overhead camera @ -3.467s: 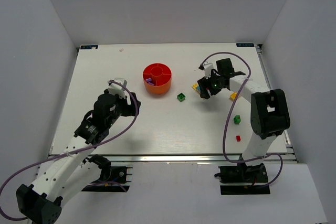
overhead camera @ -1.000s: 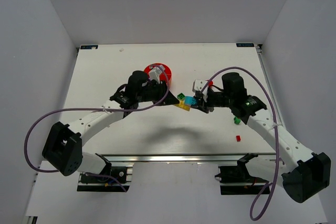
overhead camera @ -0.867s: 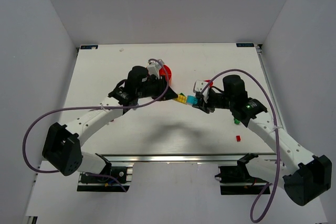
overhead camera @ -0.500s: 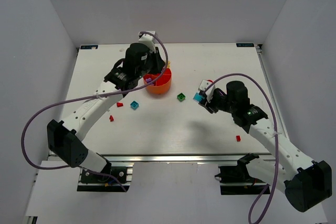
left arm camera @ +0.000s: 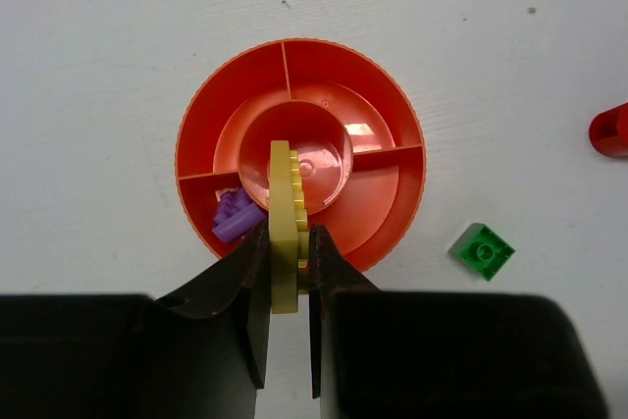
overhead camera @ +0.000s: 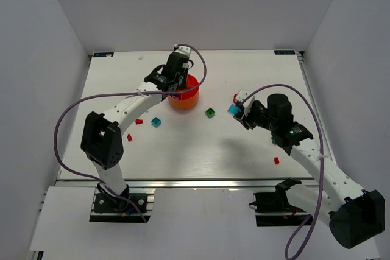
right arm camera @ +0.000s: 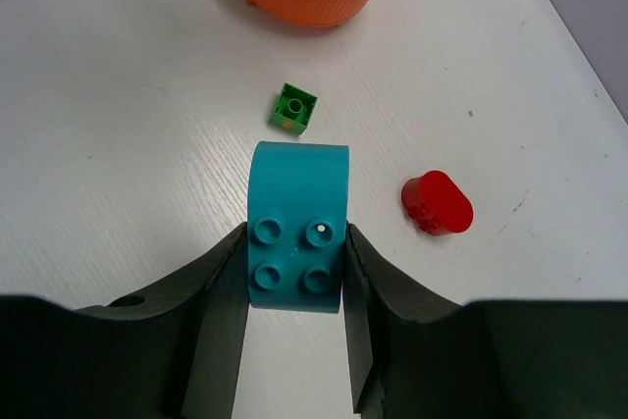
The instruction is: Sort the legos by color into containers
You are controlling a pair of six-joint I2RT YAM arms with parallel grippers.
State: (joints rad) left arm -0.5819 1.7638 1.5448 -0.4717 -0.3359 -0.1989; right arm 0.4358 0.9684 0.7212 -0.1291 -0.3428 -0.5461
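The left fingers [left arm camera: 250, 291] pinch a yellow lego [left arm camera: 285, 228] edge-on over the red-orange bowl [left arm camera: 404, 125]. Best to slide it off the centre cup [left arm camera: 329, 159] to a bare wedge, not the lower-left one holding purple legos [left arm camera: 234, 218]. The right fingers [right arm camera: 221, 321] clamp a cyan lego [right arm camera: 297, 228] above the bench [right arm camera: 118, 144].

White table [overhead camera: 183, 150] w/ a metal rail [overhead camera: 201, 182] along its near edge, a blue tag [overhead camera: 102, 54] at far-L corner, a 2nd blue tag [overhead camera: 284, 52] at far-R corner, a tiny pale speck [overhead camera: 141, 58] nr the L one, plain grey-white walls [overhead camera: 36, 59] on 3 sides.
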